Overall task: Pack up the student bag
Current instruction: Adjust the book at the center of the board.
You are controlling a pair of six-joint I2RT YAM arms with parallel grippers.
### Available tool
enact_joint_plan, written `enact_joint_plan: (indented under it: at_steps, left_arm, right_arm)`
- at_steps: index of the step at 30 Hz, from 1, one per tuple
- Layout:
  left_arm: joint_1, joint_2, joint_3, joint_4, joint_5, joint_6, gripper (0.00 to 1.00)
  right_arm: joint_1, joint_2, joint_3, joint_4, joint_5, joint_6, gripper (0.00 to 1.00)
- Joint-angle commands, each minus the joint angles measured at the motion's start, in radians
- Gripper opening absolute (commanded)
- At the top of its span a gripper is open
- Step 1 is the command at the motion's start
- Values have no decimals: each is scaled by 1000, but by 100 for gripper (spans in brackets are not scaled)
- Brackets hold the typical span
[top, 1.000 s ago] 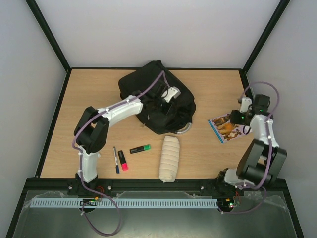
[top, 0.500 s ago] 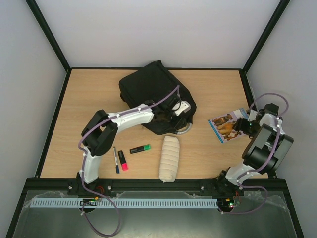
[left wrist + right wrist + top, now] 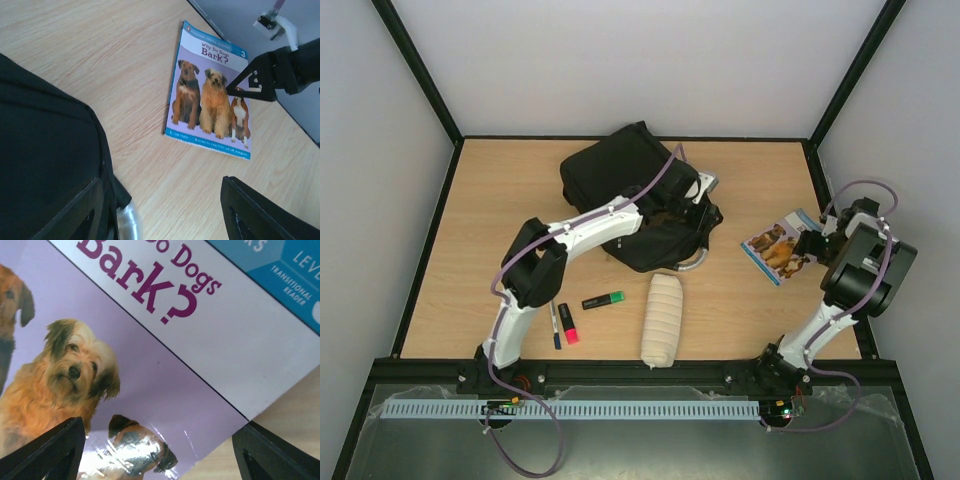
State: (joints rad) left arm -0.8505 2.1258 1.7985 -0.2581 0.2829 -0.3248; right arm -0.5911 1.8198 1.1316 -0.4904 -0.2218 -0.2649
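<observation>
The student bag (image 3: pixel 630 190), a large black backpack, lies at the back middle of the table, and its dark side fills the left of the left wrist view (image 3: pixel 45 165). Its grey loop handle (image 3: pixel 692 262) sticks out at the bag's near right. My left gripper (image 3: pixel 703 208) (image 3: pixel 165 220) hovers open at the bag's right edge, holding nothing. A dog picture book (image 3: pixel 775 245) (image 3: pixel 210 95) (image 3: pixel 150 340) lies flat to the right. My right gripper (image 3: pixel 810 243) (image 3: pixel 160 455) stands open over the book's right corner, its fingertips either side of the cover's edge.
A white rolled pouch (image 3: pixel 660 318) lies near the front middle. Left of it are a green highlighter (image 3: pixel 604 300), a pink highlighter (image 3: pixel 568 324) and a pen (image 3: pixel 554 322). Black frame posts and grey walls ring the table (image 3: pixel 500 200).
The left gripper opened and swung right from the bag's top to its right edge. The right gripper opened wider, and that arm's elbow folded back and to the right.
</observation>
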Motion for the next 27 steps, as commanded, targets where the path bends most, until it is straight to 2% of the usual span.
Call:
enact_joint_plan:
  at_steps: [1, 12, 16, 20, 24, 27]
  left_arm:
    - [1, 72, 78, 8, -13, -99, 67]
    - [-1, 222, 167, 110, 117, -269, 66]
    - [-9, 338, 295, 122, 116, -315, 66]
    - [-10, 456, 412, 94, 100, -403, 66]
    - [-17, 523, 429, 121, 111, -469, 67]
    - [-23, 561, 470, 79, 124, -473, 67]
  right_arm:
    - [75, 123, 17, 13, 104, -52, 80]
    - [292, 147, -54, 134, 293, -189, 72]
    - [355, 110, -145, 223, 359, -220, 69]
    - [375, 76, -217, 256, 372, -221, 68]
    - [375, 32, -275, 279, 356, -235, 67]
    - [375, 2, -322, 293, 332, -252, 66]
